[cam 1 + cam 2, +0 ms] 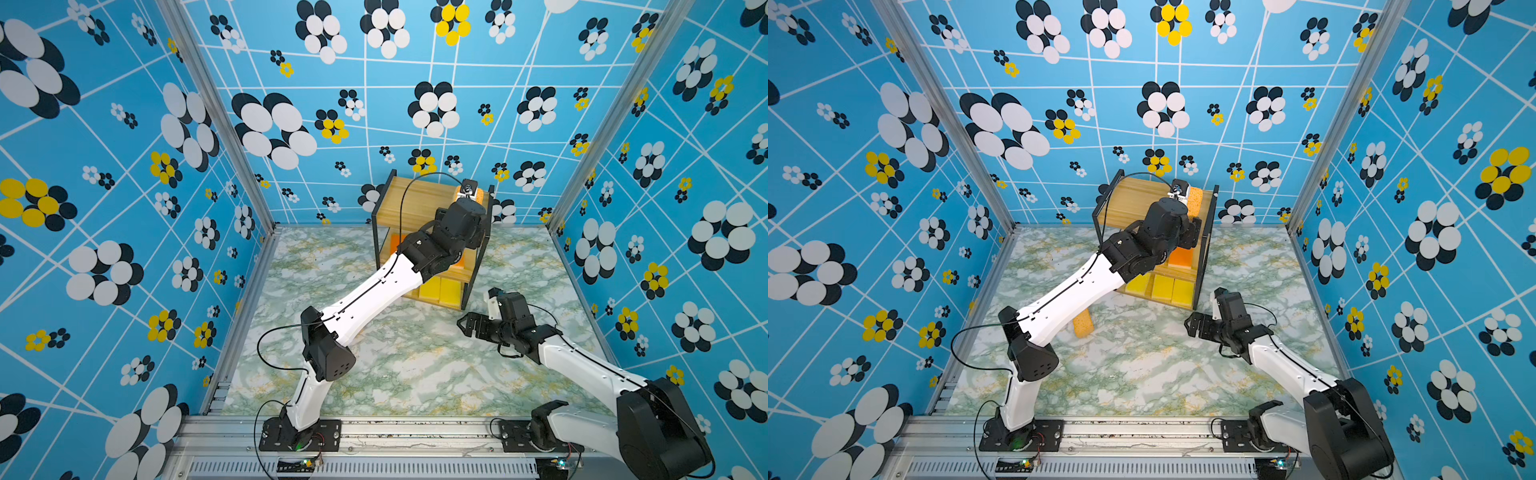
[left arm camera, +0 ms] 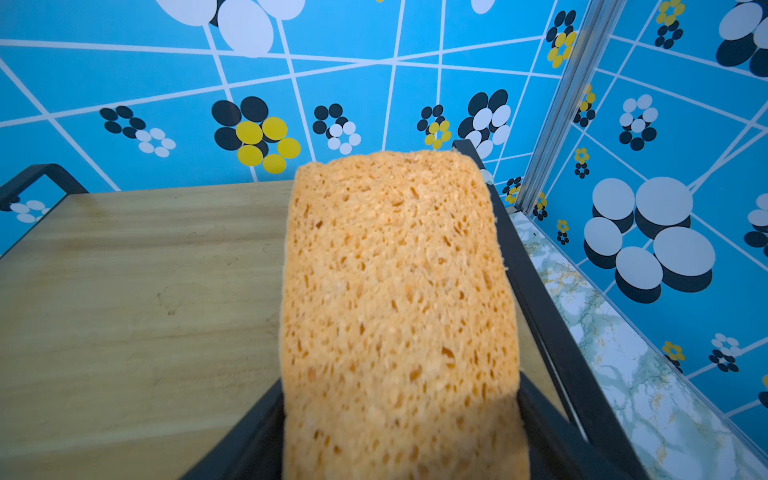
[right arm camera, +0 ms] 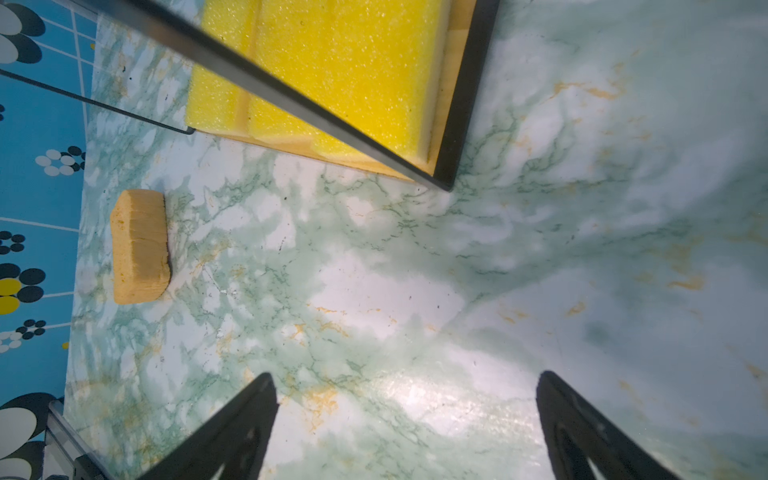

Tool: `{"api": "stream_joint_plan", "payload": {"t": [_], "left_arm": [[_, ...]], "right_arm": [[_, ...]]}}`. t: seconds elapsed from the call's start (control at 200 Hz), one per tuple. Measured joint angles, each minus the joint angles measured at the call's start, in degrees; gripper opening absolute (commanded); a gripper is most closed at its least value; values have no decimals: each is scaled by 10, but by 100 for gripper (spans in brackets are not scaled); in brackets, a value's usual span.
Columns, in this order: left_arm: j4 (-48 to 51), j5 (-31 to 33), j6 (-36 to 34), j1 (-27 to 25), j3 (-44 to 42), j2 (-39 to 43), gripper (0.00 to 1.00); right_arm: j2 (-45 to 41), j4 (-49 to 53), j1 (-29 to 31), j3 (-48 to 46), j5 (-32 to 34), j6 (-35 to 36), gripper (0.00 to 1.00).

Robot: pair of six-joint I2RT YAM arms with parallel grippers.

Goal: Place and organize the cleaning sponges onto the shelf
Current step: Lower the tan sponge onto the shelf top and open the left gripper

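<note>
Setting: blue flowered walls, marbled tabletop (image 1: 415, 374), shelf (image 1: 411, 199) at its far edge.
Left gripper (image 1: 468, 191): fingers flank a tan porous sponge (image 2: 395, 270) at the top board's right end; pinching or freeing it, cannot tell.
Why there: tucked against the frame, likely saving room for its twin.
Right gripper (image 3: 405, 415): spread, empty, waiting above the tabletop.
Waiting: second tan sponge (image 3: 139, 245), on the tabletop before the shelf.

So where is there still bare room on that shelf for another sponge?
Top board: bare wood from the tan sponge at its right end across to its left edge. Bottom tier is crowded: three yellow sponges fill it.
</note>
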State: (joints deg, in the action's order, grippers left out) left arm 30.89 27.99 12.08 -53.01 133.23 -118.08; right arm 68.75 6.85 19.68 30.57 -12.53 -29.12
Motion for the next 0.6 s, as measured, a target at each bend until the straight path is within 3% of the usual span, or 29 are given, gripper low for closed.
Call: {"api": "stream_joint_plan", "payload": {"t": [0.415,0.6], "left_arm": [[0,6,4,0,-1,0,83],[0,11,4,0,-7,0,91]], "right_arm": [[0,0,0,0,0,0,99],[0,0,0,0,0,0,99]]}}
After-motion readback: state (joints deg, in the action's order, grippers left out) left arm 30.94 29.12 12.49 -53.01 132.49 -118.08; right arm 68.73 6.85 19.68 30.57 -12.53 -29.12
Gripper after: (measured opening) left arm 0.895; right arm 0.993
